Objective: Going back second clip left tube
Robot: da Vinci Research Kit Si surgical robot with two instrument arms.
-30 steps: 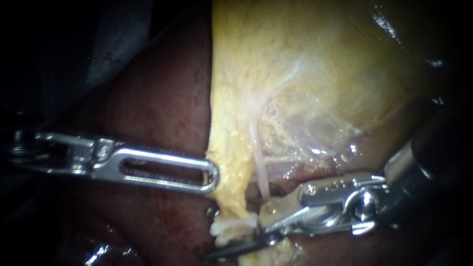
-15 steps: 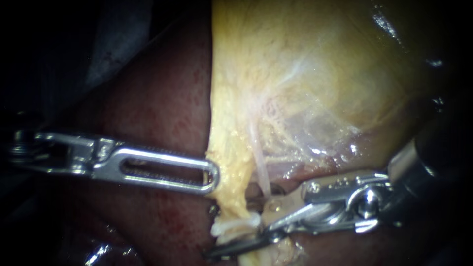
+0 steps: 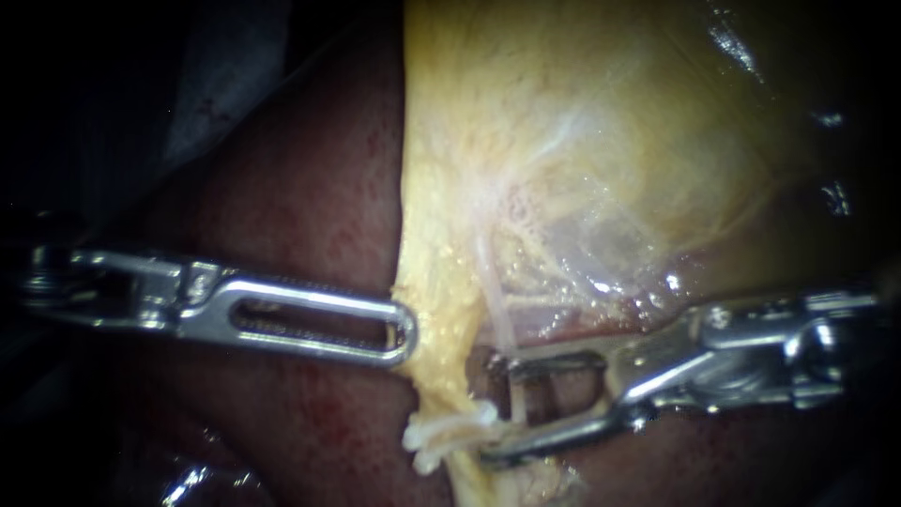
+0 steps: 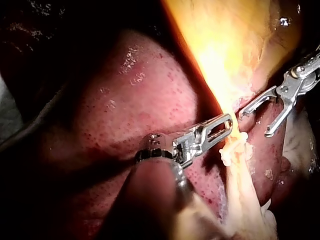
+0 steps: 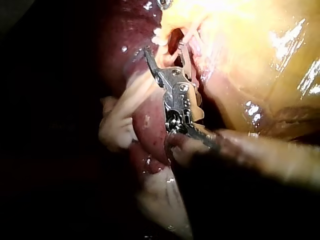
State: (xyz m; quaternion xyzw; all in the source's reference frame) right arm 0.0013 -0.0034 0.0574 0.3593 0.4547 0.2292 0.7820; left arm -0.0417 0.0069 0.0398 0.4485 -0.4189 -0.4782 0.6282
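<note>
Pulled back to the right over the past second, the right instrument [image 3: 493, 408] now shows far more of its metal wrist in the endoscope view, and its jaws have drawn off the yellow tissue [image 3: 441, 235] they reached across earlier. They stand open with a clear gap between them. A thin pale tube [image 3: 493, 296] runs down out of the yellow tissue, meets the tip of the upper jaw and crosses the gap toward the lower one. Whether a clip sits on the tube cannot be made out.

The left instrument [image 3: 405, 336] has not shifted. Its slotted jaws lie together on the edge of the yellow tissue, gripping it over the dark red liver [image 3: 300, 207].

Below that grip, white plastic clips sit clamped across the tissue's lower end, just beside the right instrument's lower jaw tip.

From the left wrist camera, the left instrument [image 4: 227, 122] pinches the tissue edge, with the right instrument [image 4: 254, 123] spread open just beyond it. The right wrist camera shows the right instrument [image 5: 163, 49] parted around pale tissue.
</note>
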